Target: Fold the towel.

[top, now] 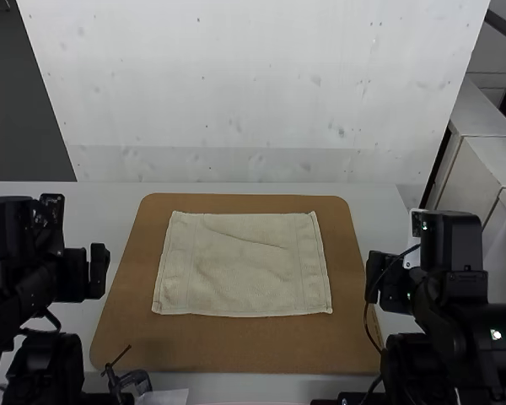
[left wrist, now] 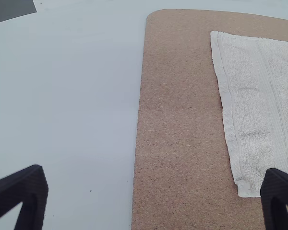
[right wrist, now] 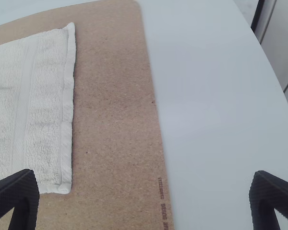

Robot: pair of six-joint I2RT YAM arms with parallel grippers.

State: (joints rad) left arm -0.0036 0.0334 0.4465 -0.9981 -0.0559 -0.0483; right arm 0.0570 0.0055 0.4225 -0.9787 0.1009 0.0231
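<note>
A cream towel [top: 243, 266] lies spread flat as a rectangle on the brown board, with a slight crease near its far side. My left gripper [top: 98, 272] is held left of the board, apart from the towel. On the other side my right gripper [top: 375, 278] hangs by the board's right edge, also off the cloth. In the left wrist view, the left gripper [left wrist: 153, 196] has its fingers wide apart, the towel's edge [left wrist: 252, 120] lying beyond. The right gripper [right wrist: 144, 199] is likewise open in the right wrist view, where the towel [right wrist: 43, 105] shows its hemmed side.
The brown board [top: 236, 350] with rounded corners lies on the white table [top: 118, 211]. At the near left edge stands a small dark clamp-like object [top: 133, 381]. White cabinets [top: 481, 177] stand beyond the table's right side.
</note>
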